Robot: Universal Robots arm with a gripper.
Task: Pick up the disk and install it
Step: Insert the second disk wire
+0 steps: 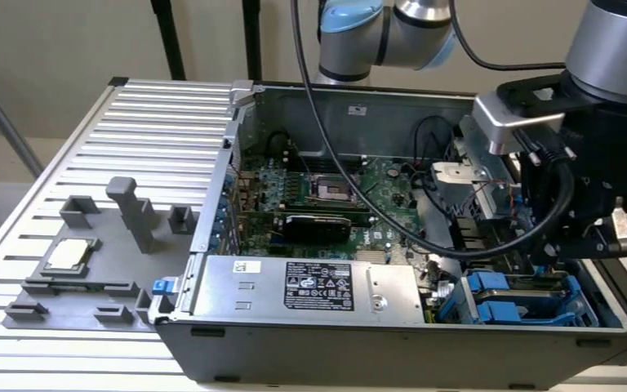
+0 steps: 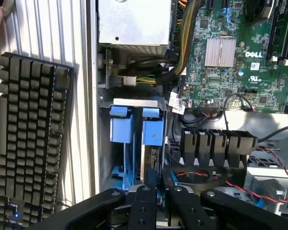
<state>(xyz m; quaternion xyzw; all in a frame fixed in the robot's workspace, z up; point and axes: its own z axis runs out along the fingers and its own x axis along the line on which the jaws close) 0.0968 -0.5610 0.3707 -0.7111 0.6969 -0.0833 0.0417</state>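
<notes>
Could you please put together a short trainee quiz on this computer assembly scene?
1. True or false: the keyboard lies inside the computer case.
2. What is the gripper closed on? A) the disk B) a red wire C) the power supply
3. Fill in: the disk stands edge-on in the ___ plastic drive cage.
Key: 1 false; 2 A; 3 blue.
</notes>
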